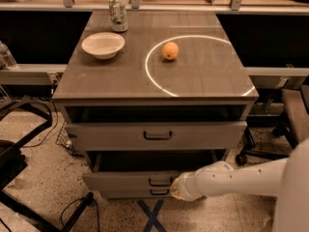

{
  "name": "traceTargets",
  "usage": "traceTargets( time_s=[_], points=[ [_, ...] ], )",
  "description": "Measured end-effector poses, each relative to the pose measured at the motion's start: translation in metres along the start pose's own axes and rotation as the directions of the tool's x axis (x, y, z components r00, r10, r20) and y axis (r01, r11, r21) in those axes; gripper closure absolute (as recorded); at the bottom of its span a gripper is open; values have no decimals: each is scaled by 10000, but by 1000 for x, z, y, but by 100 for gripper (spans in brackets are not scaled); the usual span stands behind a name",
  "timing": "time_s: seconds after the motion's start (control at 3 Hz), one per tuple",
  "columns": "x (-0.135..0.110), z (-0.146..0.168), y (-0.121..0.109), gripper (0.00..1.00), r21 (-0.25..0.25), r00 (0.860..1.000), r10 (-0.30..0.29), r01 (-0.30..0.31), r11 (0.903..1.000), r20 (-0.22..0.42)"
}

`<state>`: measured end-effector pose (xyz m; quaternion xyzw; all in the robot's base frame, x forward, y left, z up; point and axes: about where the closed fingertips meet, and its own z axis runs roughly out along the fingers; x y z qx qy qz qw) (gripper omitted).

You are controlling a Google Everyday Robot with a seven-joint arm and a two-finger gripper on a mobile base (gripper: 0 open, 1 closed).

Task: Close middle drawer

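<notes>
The middle drawer (130, 180) is the grey second drawer of the cabinet, with a small dark bar handle (160, 182). It is still about half open, with a dark gap above its front. My gripper (175, 188) is at the end of the white arm (231, 179) that reaches in from the lower right. It sits against the drawer front just right of the handle. The lowest drawer front (145, 193) shows just beneath.
The top drawer (154, 135) stands slightly open. On the cabinet top are a white bowl (103, 44), an orange (169, 50) and a can (118, 14). A dark chair frame (19, 163) stands at the left and a chair base (263, 149) at the right.
</notes>
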<state>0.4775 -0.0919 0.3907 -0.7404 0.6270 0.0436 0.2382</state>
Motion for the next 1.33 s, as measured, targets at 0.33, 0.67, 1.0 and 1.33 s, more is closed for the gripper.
traceTargets(
  time_s=[0.33, 0.67, 1.0, 1.33],
  points=[
    [-1, 23, -31, 100, 146, 9993, -356, 354, 9993, 132],
    [-1, 23, -31, 100, 144, 9993, -357, 355, 9993, 134],
    [2, 43, -57, 100, 306, 9970, -686, 676, 9972, 344],
    [2, 42, -55, 100, 304, 9970, -687, 676, 9972, 345]
  ],
)
